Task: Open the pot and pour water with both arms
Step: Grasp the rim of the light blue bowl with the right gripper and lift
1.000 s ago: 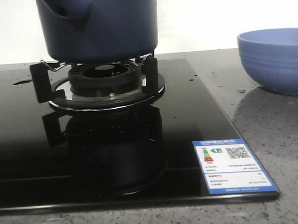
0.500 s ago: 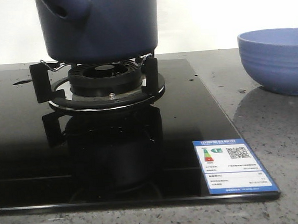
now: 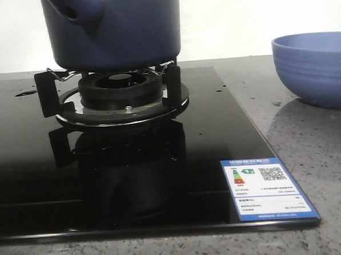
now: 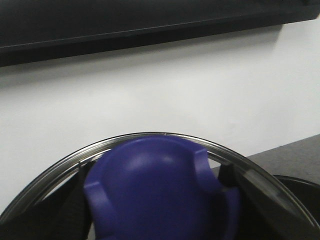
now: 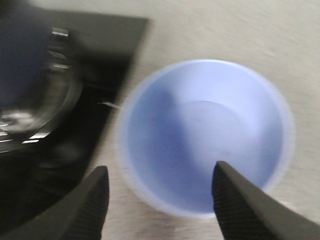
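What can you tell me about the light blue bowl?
The bowl is round, pale periwinkle blue, with faint rings around its outside. It looks like smooth plastic or ceramic. It stands upright on the grey speckled counter, to the right of the black stove, apart from it. In the right wrist view its inside looks empty, though that picture is blurred. The open right gripper hangs above it, not touching.
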Robot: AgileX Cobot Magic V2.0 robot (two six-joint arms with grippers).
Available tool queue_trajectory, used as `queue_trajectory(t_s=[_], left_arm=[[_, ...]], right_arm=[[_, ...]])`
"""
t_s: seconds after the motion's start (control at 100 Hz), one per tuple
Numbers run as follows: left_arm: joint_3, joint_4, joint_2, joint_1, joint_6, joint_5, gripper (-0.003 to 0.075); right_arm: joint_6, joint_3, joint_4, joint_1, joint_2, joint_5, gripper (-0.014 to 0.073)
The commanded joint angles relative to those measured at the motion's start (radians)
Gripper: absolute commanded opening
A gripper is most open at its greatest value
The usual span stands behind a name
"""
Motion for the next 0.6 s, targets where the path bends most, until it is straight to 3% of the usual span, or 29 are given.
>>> queue_trajectory(t_s=[0.0,0.19,0.42,0.49,0.59], left_arm=[[-0.035,-0.016,-0.047,0.062,-0.001,-0.051,0.0367],[-0.035,-0.017,-0.069,0.139,-0.001,-0.023,0.0367],[-0.035,-0.022,-0.069,0.140,-0.001,-0.023,0.0367],[-0.035,-0.022,-0.069,0.140,-0.001,-0.023,0.0367],[-0.035,-0.022,-0.067,0.140,-0.001,-0.023,0.0367]], right_arm=[[0.008,-0.114,-0.051,-0.061,0.089,0.035,0.0398],[0.011,-0.202,-0.051,-0.164,0.267,0.105,0.0398],[0.011,-0.202,-0.046,-0.179,0.409,0.107,0.0395],[0.011,-0.202,-0.042,-0.179,0.439,0.105,0.0349],[0.011,-0.202,-0.042,-0.179,0.465,0.101,0.0188]])
